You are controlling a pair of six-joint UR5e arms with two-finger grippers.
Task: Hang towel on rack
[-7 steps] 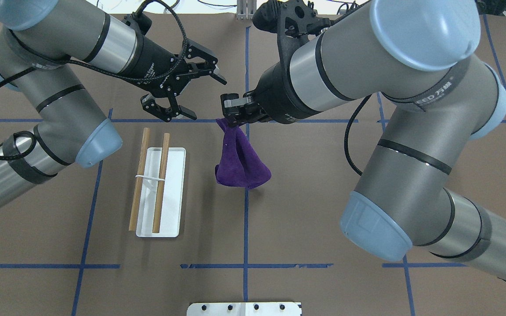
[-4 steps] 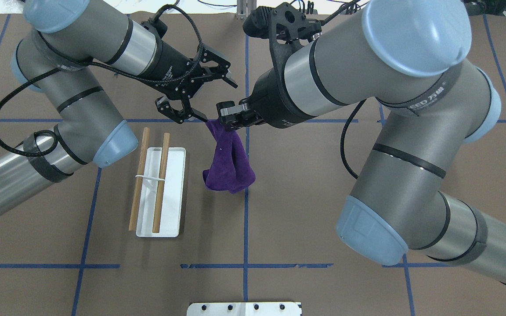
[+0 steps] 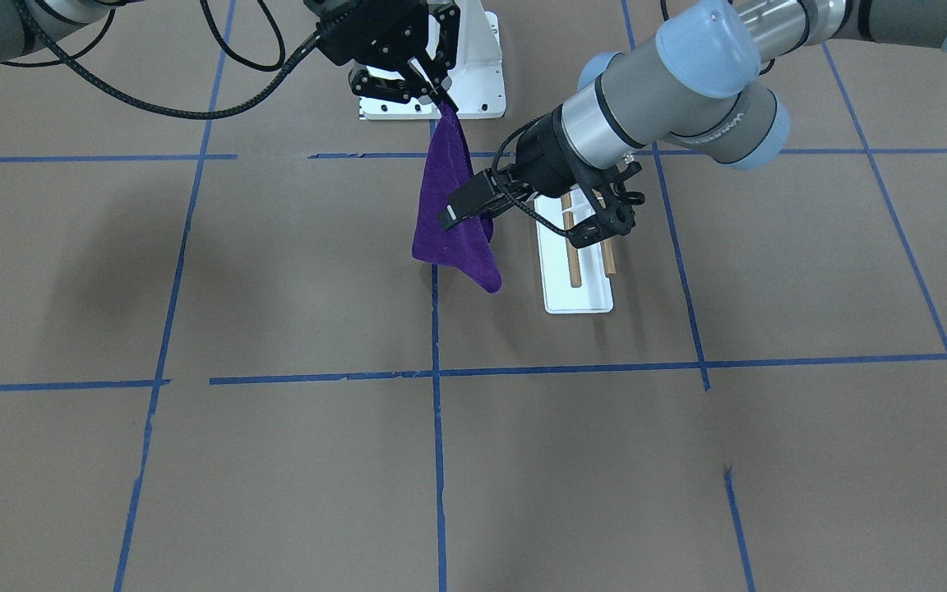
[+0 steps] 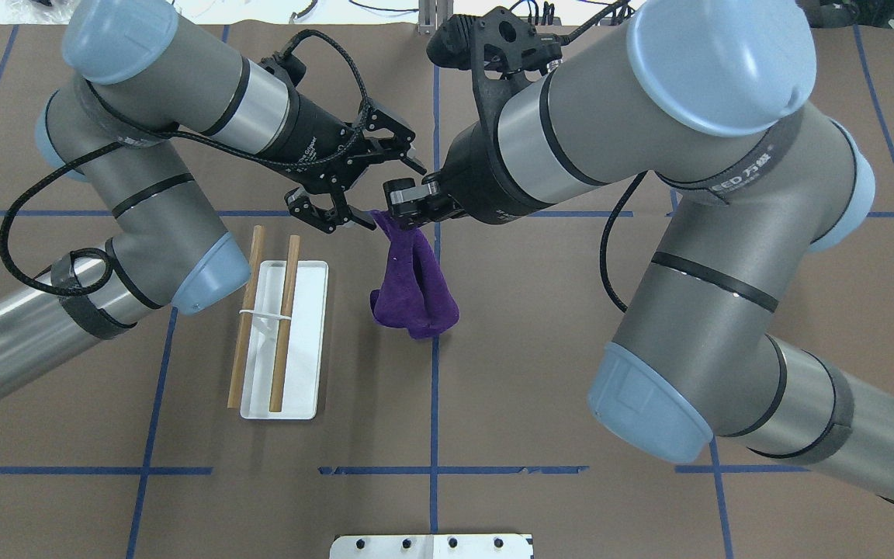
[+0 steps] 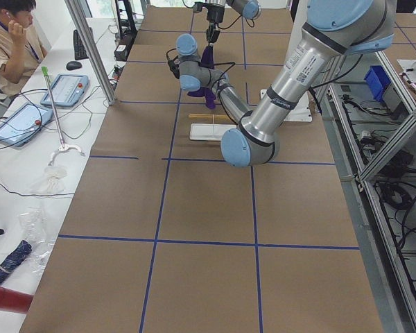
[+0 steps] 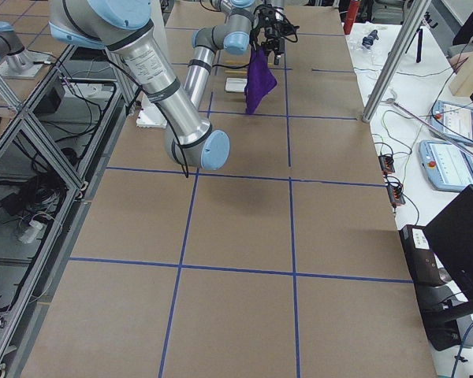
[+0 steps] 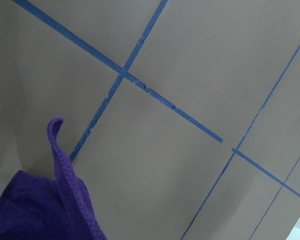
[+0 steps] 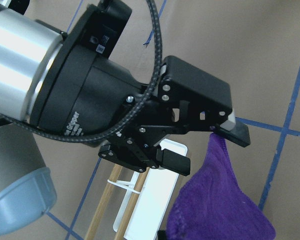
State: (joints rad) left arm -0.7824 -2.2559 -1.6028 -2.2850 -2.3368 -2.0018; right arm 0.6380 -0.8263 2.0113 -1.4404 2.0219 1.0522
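The right claw (image 4: 407,213) is pinched tight on the top corner of the towel (image 4: 414,287), and the purple cloth hangs down limp from it over the table (image 4: 540,349). The left claw (image 4: 375,189) is spread wide just beside that upper corner, with one finger (image 8: 235,134) close against the cloth. The rack (image 4: 306,341) stands on the table near the towel, on the robot's left side, not touching it.

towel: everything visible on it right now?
The towel is deep-purple soft cloth, limp and creased, hanging in vertical folds from a top corner pinched in the right gripper. The open left gripper has one finger close by its upper part; contact unclear. It hangs beside the rack, not on it.
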